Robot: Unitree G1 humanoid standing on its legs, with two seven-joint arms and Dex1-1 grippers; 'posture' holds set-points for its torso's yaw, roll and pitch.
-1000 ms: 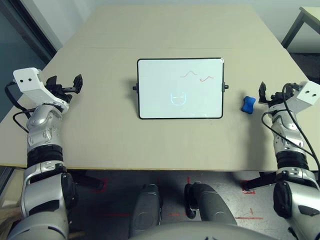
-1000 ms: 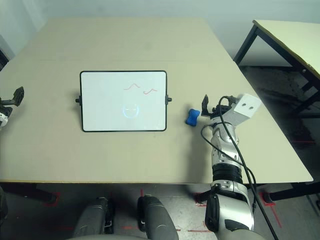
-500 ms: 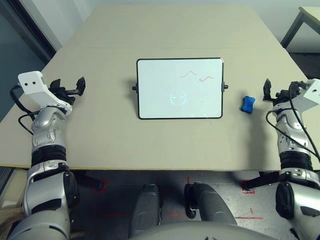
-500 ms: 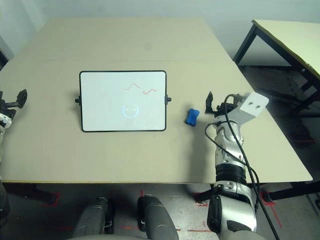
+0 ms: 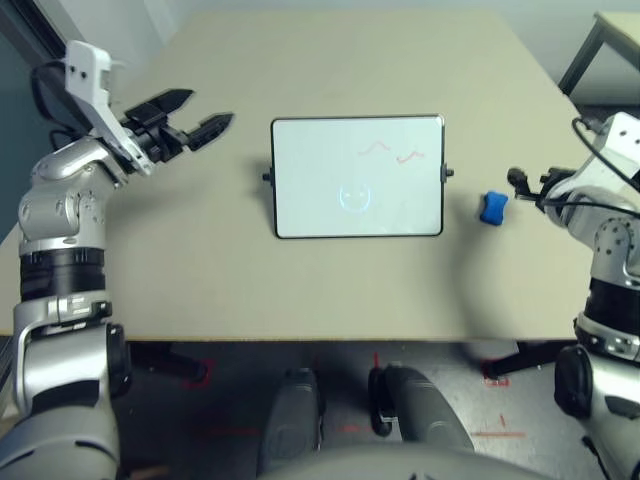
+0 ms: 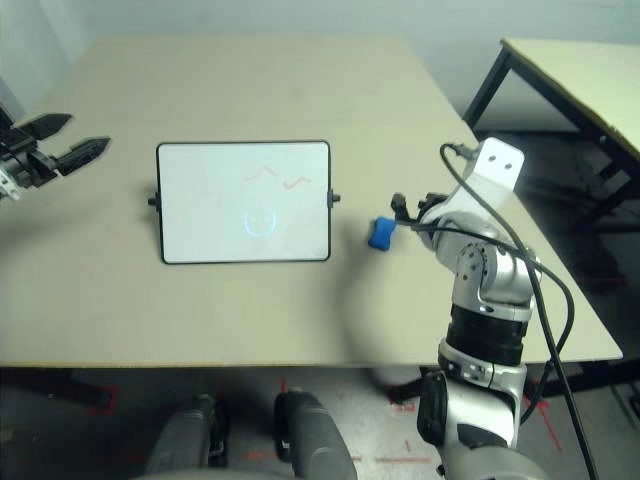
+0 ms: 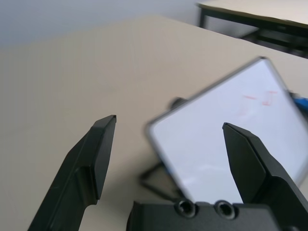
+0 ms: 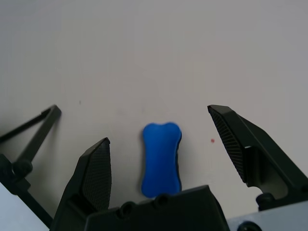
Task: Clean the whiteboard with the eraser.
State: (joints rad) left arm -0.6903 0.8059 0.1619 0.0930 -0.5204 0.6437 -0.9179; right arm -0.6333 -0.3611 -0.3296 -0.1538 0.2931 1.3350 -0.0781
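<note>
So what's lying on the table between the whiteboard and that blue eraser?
Nothing lies there: between the whiteboard and the eraser is bare table, with some shadow, in the left eye view.

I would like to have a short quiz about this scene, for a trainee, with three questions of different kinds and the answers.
1. True or false: the blue eraser lies on top of the whiteboard.
2. Multiple choice: which colours have the marker drawings on the whiteboard? (a) green and black, (b) red only, (c) purple only.
3. Fill the gap: the robot's right pincer is ____, with the eraser not held.

Key: 1 false; 2 b; 3 open.
</note>
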